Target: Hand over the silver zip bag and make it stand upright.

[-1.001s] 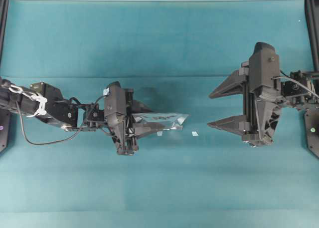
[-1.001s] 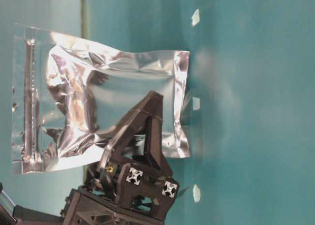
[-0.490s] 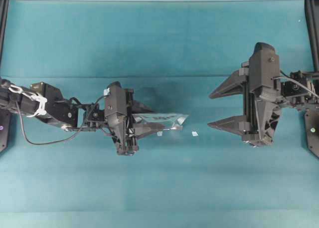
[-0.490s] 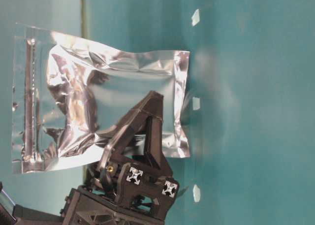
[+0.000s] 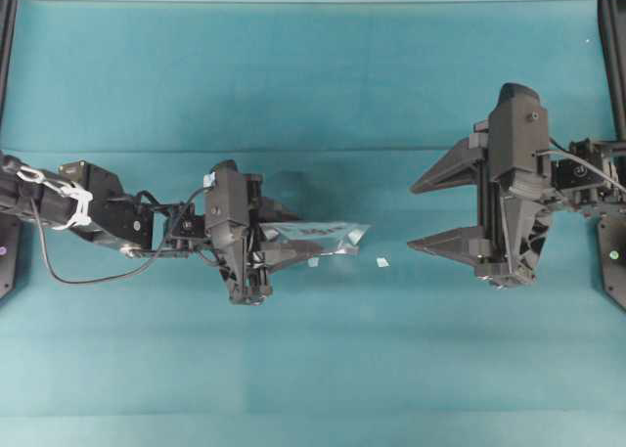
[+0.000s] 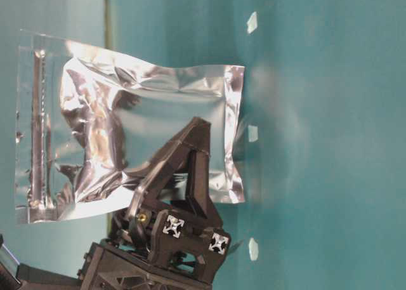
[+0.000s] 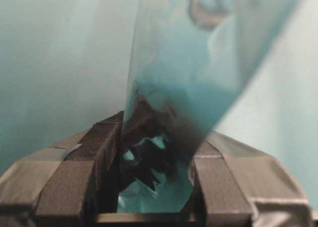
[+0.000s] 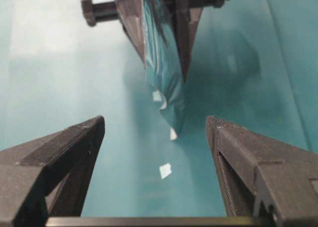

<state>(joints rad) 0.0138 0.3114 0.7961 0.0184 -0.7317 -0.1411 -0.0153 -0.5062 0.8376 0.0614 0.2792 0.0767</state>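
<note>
1. Left of centre, at 9 o'clock, the left gripper (image 5: 284,244) is clamped on the silver zip bag (image 5: 328,237), held on edge.
2. Over at 3 o'clock, the right gripper (image 5: 430,215) waits, jaws wide apart.
3. Bag looks light, floppy, slick; I'd pinch the free end.

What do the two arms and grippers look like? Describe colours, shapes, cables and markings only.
Both are matte black. The left gripper has tapered wedge fingers with grey tape on the pads; a black cable and white ties run along its arm. The right gripper is bulkier, with long pointed triangular fingers and a thin cable behind it.
</note>
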